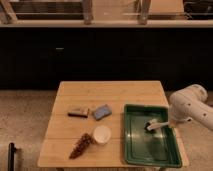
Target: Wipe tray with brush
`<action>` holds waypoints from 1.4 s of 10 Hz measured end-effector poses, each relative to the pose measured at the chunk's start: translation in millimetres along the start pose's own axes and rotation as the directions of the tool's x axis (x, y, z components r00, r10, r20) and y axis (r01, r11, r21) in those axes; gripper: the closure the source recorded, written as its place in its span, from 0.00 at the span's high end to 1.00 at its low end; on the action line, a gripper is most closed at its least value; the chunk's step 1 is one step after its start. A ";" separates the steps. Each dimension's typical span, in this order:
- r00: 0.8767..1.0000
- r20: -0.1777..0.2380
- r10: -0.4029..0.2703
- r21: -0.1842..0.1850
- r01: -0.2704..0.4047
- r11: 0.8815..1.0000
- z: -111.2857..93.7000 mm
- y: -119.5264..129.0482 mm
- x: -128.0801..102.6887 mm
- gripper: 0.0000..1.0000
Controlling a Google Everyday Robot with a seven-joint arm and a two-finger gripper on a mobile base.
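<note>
Step in hand: wiping stroke, judged mid-task. Brush (153, 126) lies low over the floor of the tray (137, 150), dark head near tray centre, whitish handle running toward 3 o'clock into the claw (170, 122) at the tray's right rim. Claw appears closed on the handle.

Tray sits at the 4 o'clock corner of the bench (100, 92).

Next move calls for sweeping the head across the unswept floor toward 6 o'clock, keeping contact.

The arm (192, 107) is white, with smooth, rounded, bulbous segments. It narrows toward the gripper (167, 123), which sits at its lower left end, equally pale.
</note>
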 end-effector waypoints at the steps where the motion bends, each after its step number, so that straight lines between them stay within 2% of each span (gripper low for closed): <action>1: 1.000 0.003 -0.021 0.002 0.021 1.000 -0.7 -5.0 -11.3 0.00; 5: 0.988 0.031 -0.154 -0.013 0.155 0.988 2.5 15.5 -69.8 0.00; 7: 0.980 0.032 -0.199 -0.034 0.200 0.979 6.4 45.9 -74.4 0.00; 9: 0.980 0.032 -0.194 -0.037 0.195 0.980 7.8 58.2 -60.8 0.00; 11: 0.987 0.027 -0.159 -0.039 0.160 0.986 8.5 63.0 -29.8 0.00; 14: 0.996 0.010 -0.083 -0.036 0.084 0.996 7.7 53.0 13.3 0.00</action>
